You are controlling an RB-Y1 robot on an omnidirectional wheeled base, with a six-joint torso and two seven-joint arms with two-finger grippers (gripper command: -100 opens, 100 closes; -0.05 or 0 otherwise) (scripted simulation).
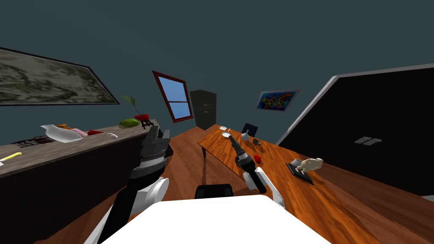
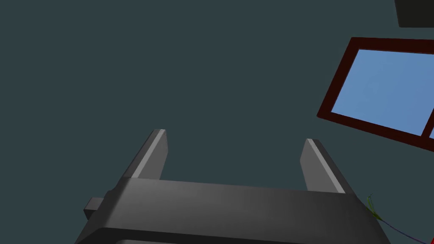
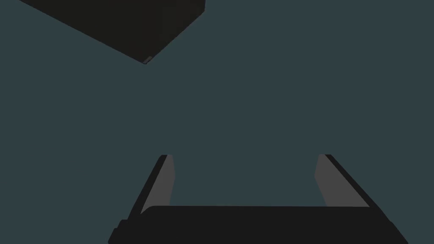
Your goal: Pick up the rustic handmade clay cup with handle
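Note:
A small dark cup (image 1: 256, 142) stands on the wooden table (image 1: 237, 165), far along it, beside a white jug (image 1: 245, 136). My right arm reaches out over the table, and its gripper (image 1: 232, 140) hangs short of the cup, nearer a white bowl (image 1: 226, 134). In its wrist view the right gripper (image 3: 245, 155) is open, nothing between the fingers. My left gripper (image 1: 159, 132) is raised between the counter and the table; its wrist view shows this gripper (image 2: 234, 135) open and empty too.
A red object (image 1: 257, 158) and a pale figurine on a dark base (image 1: 308, 166) also sit on the table. A long dark counter (image 1: 63, 169) with several items runs along my left. A dark cabinet (image 1: 214, 190) is far ahead; a black area (image 1: 373, 127) lies at right.

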